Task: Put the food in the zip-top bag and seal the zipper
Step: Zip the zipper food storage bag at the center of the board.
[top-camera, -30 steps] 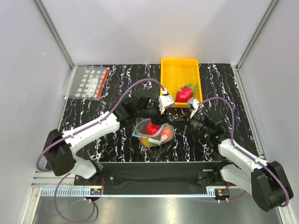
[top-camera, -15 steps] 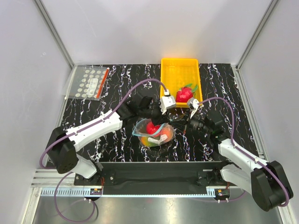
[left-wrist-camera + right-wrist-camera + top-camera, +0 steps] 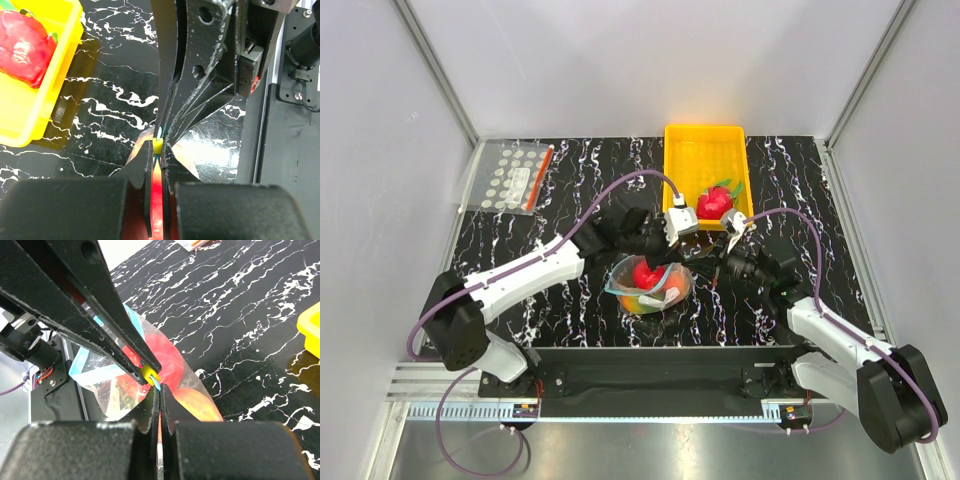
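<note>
The clear zip-top bag (image 3: 648, 287) lies near the table's front middle. It holds a red apple (image 3: 645, 272), a peach-orange fruit (image 3: 672, 289) and an orange-and-green fruit (image 3: 634, 300). My left gripper (image 3: 158, 148) is shut on the small yellow slider (image 3: 147, 374) of the pale blue zipper (image 3: 95, 373) at the bag's right end. My right gripper (image 3: 159, 390) is shut on the bag's edge right beside that slider, tip to tip with the left fingers (image 3: 100, 315). The apple (image 3: 162, 352) and the peach-orange fruit (image 3: 197, 405) show through the plastic.
A yellow tray (image 3: 692, 160) stands at the back right, with a red-and-green toy fruit (image 3: 717, 201) in it close behind both wrists. A flat white-dotted bag with a red strip (image 3: 512, 177) lies at the back left. Black mounting plate (image 3: 660, 362) runs along the front edge.
My left gripper has closed at the bag's mouth beside the right gripper. The right arm and the bag have stayed about where they were.
</note>
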You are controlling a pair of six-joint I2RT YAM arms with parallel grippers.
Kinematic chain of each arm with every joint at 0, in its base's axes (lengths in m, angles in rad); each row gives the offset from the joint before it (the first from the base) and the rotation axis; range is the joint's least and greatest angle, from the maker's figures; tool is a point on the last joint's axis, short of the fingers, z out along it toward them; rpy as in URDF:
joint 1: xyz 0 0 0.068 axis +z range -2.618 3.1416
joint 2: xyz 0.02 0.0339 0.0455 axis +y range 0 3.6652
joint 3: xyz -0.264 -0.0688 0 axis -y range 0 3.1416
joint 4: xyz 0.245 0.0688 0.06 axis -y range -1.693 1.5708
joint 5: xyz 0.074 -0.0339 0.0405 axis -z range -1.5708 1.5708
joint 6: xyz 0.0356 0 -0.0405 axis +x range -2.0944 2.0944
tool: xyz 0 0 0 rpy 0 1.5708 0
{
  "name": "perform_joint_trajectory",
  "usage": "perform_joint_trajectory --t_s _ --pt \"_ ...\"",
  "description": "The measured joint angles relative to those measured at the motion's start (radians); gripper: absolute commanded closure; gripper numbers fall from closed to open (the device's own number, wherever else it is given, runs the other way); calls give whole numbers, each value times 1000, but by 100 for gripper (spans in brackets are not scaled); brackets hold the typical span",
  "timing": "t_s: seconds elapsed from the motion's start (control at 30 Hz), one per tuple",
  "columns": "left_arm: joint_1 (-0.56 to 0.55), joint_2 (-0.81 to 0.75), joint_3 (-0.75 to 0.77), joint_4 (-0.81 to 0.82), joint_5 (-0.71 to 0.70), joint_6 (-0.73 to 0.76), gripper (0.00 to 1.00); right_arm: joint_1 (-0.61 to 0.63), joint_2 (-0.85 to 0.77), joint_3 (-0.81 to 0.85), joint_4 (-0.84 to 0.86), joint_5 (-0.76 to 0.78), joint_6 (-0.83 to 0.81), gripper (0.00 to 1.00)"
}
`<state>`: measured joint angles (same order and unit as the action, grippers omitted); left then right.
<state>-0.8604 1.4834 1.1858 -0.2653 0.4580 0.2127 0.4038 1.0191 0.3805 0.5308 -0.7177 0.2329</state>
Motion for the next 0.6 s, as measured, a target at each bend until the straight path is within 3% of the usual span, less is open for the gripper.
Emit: perform_joint_trajectory --t_s 0.3,0.6 --pt "-7 -24 -14 19 -39 0 100 9 -54 -9 -13 84 11 100" --pt "-9 -60 -70 36 -98 -6 100 15 -145 -21 -105 268 21 100"
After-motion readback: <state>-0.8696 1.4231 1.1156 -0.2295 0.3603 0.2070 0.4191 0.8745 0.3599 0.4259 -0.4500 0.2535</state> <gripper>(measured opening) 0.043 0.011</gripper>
